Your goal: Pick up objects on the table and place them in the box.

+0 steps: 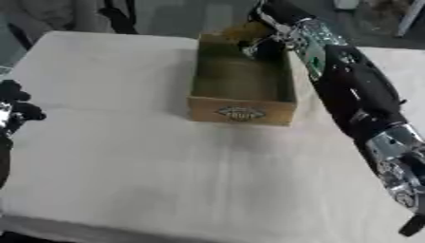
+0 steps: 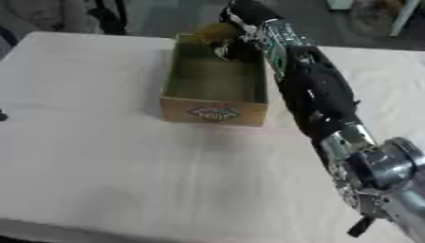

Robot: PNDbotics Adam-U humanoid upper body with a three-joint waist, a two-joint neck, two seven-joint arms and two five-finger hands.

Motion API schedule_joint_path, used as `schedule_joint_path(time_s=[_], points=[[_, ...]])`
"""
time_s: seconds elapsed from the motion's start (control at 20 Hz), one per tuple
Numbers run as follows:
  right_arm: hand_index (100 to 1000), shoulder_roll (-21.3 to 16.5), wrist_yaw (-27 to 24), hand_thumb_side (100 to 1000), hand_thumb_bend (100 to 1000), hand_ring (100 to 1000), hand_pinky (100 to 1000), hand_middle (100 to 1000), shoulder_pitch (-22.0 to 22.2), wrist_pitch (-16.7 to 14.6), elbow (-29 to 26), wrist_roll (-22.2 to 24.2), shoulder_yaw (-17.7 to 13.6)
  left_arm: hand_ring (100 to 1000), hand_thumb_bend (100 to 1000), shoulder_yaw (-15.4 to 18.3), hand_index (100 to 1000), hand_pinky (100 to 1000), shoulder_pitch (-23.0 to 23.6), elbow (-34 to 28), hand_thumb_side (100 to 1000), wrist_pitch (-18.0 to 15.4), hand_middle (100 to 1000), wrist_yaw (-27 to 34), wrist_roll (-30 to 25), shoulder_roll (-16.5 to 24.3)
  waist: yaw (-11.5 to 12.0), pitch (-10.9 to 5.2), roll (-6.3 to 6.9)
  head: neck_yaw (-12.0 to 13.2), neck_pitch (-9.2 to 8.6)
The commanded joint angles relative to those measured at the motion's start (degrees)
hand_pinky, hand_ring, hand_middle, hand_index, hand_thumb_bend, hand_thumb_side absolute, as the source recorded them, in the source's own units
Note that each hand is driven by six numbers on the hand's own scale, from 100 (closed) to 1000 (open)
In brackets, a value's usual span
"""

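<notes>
Left eye view: right hand (image 1: 264, 46) reaches over the far end of the open brown cardboard box (image 1: 241, 113); its fingers hold a rounded object. Left hand (image 1: 18, 110) idle at the left edge, fingers curled, empty.

Right eye view: a rounded olive-yellow object (image 2: 217, 32) is held between the right fingers, over the far rim. Judged: placement under way. The white cloth-covered table (image 2: 108, 166) shows nothing else to collect.

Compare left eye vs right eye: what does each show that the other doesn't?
Left eye only: the robot's left hand at the left edge, black, fingers curled, holding nothing.

Right eye only: a clearer look at the rounded yellow-brown object at the box's far end, held in the right hand. Just a dark speck of the left hand shows at the left edge.

Both: the open brown cardboard box with an oval label on its near wall, the white cloth-covered table, and the right arm reaching over the box.
</notes>
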Motion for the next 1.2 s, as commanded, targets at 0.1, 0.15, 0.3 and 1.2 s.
schedule_joint_path(time_s=[0.1,0.15,0.3,1.2], points=[[343,0.9,0.9,367,100,173,166,207,-0.4,0.1,0.1,0.3,0.0,500,428,-0.2,631,552,-0.9,-1.1,405,0.0,520,0.5,-0.3,0.2,0.5,-0.59,0.45,-0.6,-0.25],[347,1.2,1.1,371,100,180,176,212,-0.1,0.1,0.3,0.3,0.0,500,428,-0.2,631,552,-0.9,-1.2,405,0.0,520,0.5,-0.3,0.2,0.6,-0.48,0.51,-0.7,-0.31],[391,1.9,1.8,391,100,229,227,256,0.6,0.1,1.1,0.3,0.1,500,429,-0.2,631,551,-0.9,-1.2,406,0.1,520,0.5,-0.3,0.1,0.8,-0.26,0.58,-0.9,-0.26],[885,1.8,-1.3,366,434,852,825,862,2.2,-3.7,2.8,13.9,-0.1,499,435,0.0,630,551,-1.1,-1.2,404,0.0,518,0.4,-0.2,0.1,-0.3,-0.07,0.11,-0.1,-0.89]])
